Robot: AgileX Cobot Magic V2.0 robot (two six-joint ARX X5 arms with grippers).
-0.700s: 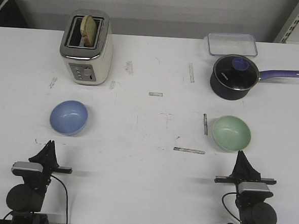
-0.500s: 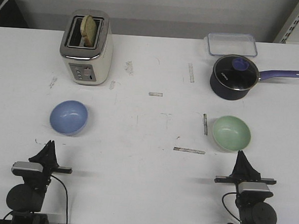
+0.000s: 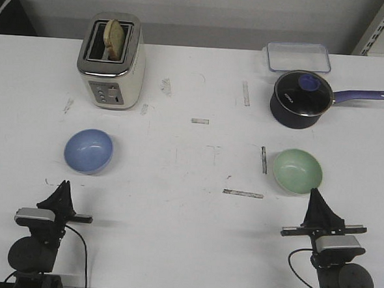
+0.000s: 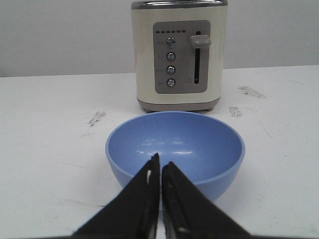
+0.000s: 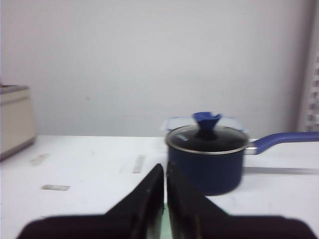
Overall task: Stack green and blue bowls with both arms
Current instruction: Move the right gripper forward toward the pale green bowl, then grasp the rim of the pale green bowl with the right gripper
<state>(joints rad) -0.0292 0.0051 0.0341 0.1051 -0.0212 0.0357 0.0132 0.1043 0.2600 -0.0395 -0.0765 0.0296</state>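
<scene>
The light blue bowl (image 3: 88,151) sits open side up on the white table at the left. It fills the middle of the left wrist view (image 4: 199,144). The pale green bowl (image 3: 297,171) sits at the right; in the right wrist view only a green sliver (image 5: 165,221) shows between the fingers. My left gripper (image 3: 63,186) is shut and empty, a short way nearer than the blue bowl; it shows shut in its wrist view (image 4: 160,162). My right gripper (image 3: 315,192) is shut and empty, its tip well above the green bowl's near rim; its wrist view (image 5: 165,168) is blurred.
A cream toaster (image 3: 111,61) with bread in its slot stands behind the blue bowl. A dark navy saucepan (image 3: 301,98) with glass lid and purple handle stands behind the green bowl, with a clear lidded box (image 3: 298,57) farther back. Tape strips mark the table's middle.
My right arm has risen and shifted a little right, its tip now above the green bowl's near rim. The left arm and both bowls have not moved.
</scene>
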